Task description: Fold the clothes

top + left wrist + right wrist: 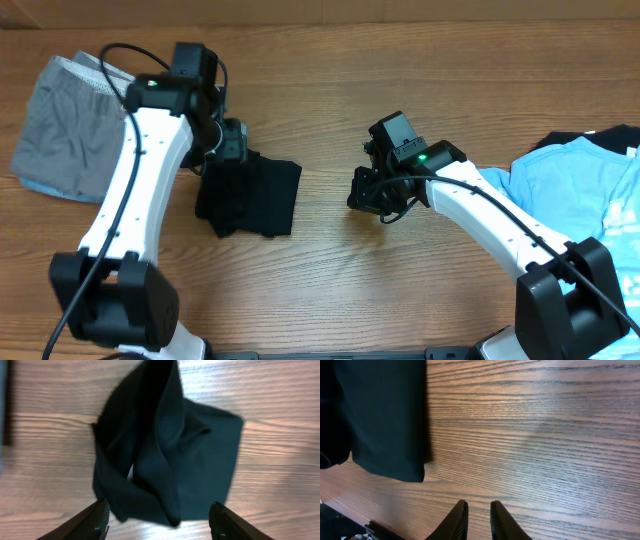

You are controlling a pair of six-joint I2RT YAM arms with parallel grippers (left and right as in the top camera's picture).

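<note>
The black garment (250,195) lies crumpled left of the middle of the surface (330,80), with 1 loose fold raised. The left tool (160,512) hangs spread above it; the right tool (479,512) is almost pressed together, empty. I would pinch 1 outer corner low, pull it flat, then fold

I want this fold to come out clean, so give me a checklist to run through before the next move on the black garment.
1. Left hand open above the black garment: ok, fingers spread, holding nothing.
2. Garment lying flat: not ok, a raised ridge runs down its middle.
3. Right hand free: ok, fingers close together, empty, over bare table beside the garment.
4. Gray shorts out of the way: ok, apart at the left.
5. Blue shirt out of the way: ok, apart at the right edge.
</note>
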